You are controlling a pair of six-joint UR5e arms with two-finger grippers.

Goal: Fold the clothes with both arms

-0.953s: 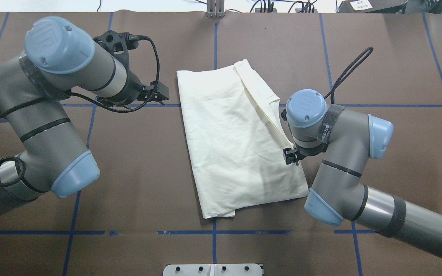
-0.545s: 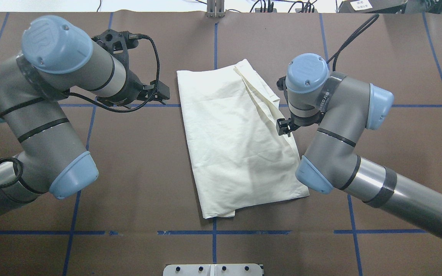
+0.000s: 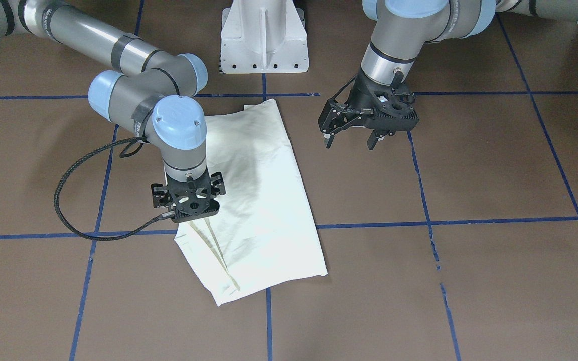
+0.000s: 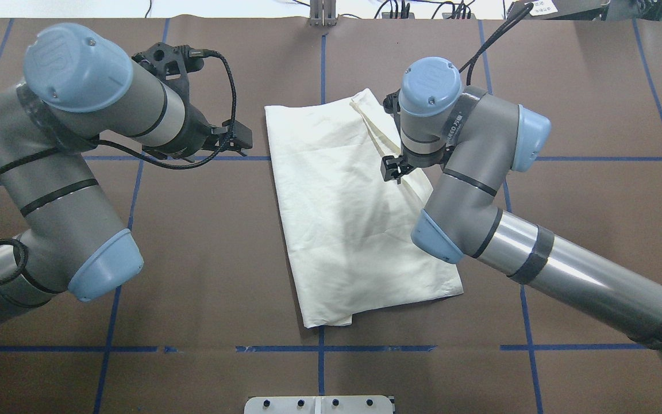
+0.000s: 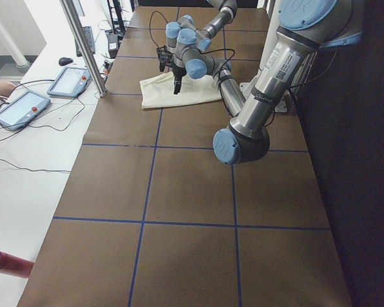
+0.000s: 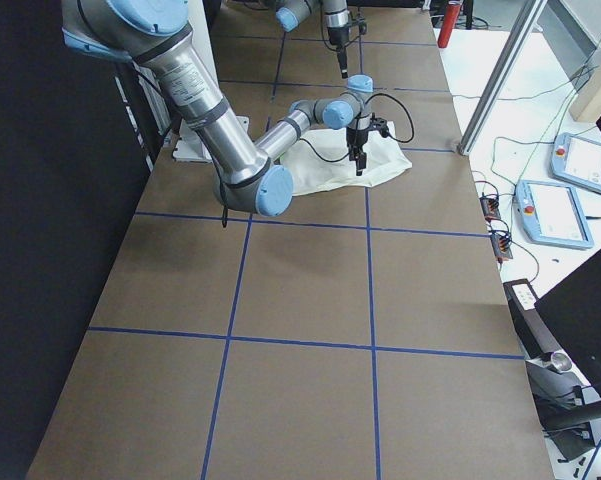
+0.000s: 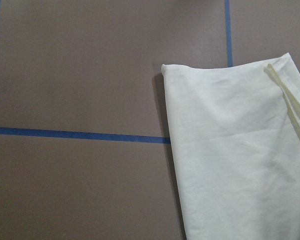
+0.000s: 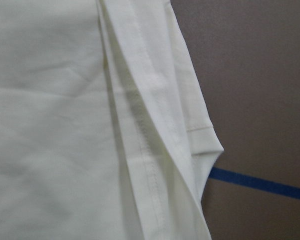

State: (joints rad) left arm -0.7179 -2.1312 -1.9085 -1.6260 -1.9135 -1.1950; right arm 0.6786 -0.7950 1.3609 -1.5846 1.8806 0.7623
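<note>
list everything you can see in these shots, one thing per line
shirt: one, cream-white, folded, mid-table
table cover: one, brown, under everything
tape lines: several, blue, a grid on the cover
pedestal: one, white, at the robot's edge of the table
tablets: two, grey, on the white bench beside the table
left arm: one, silver-grey with light-blue caps, beside the shirt
right arm: one, same colours, over the shirt
left gripper: black, open, above bare cover
right gripper: black, over the shirt's layered edge, open

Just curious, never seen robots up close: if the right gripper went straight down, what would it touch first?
The right gripper would likely meet the cream shirt, near its layered edge; its height is unclear.
</note>
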